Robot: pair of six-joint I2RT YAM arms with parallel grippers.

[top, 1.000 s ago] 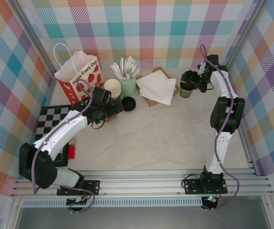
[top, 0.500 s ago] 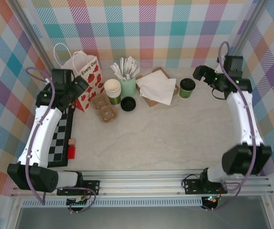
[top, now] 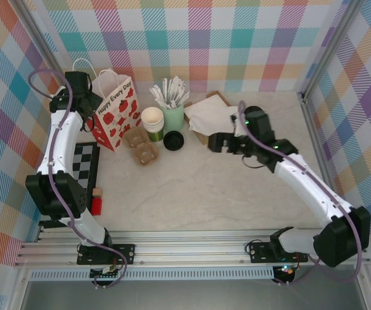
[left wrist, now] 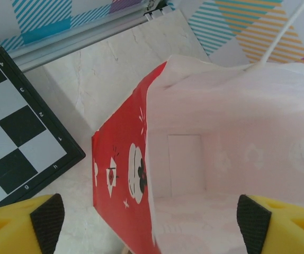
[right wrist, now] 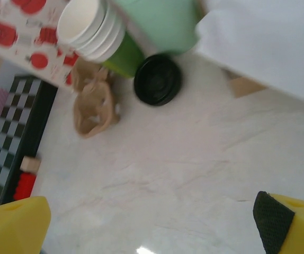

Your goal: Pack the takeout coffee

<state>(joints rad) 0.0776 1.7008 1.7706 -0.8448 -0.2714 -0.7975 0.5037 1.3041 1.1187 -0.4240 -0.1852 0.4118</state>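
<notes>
Nearest, over bare marbled tabletop (top: 192, 194): right gripper (right wrist: 152, 222), yellow fingers (right wrist: 14, 225) spread wide, nothing between them. Beyond, a loose round black plastic lid (right wrist: 158, 79), just beside a stack of cream paper cups (right wrist: 91, 29). Farther left, left gripper (left wrist: 149, 219) above the open mouth of a red-and-white strawberry-print paper bag (left wrist: 194, 159), fingers (left wrist: 14, 227) well apart, holding nothing. Far right, small dark green takeout coffee (top: 251, 111), mostly hidden behind right arm, near white napkin (top: 208, 116).

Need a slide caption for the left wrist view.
Left gripper, jaws wide, hovers over the open paper bag; chessboard beside it.
</notes>
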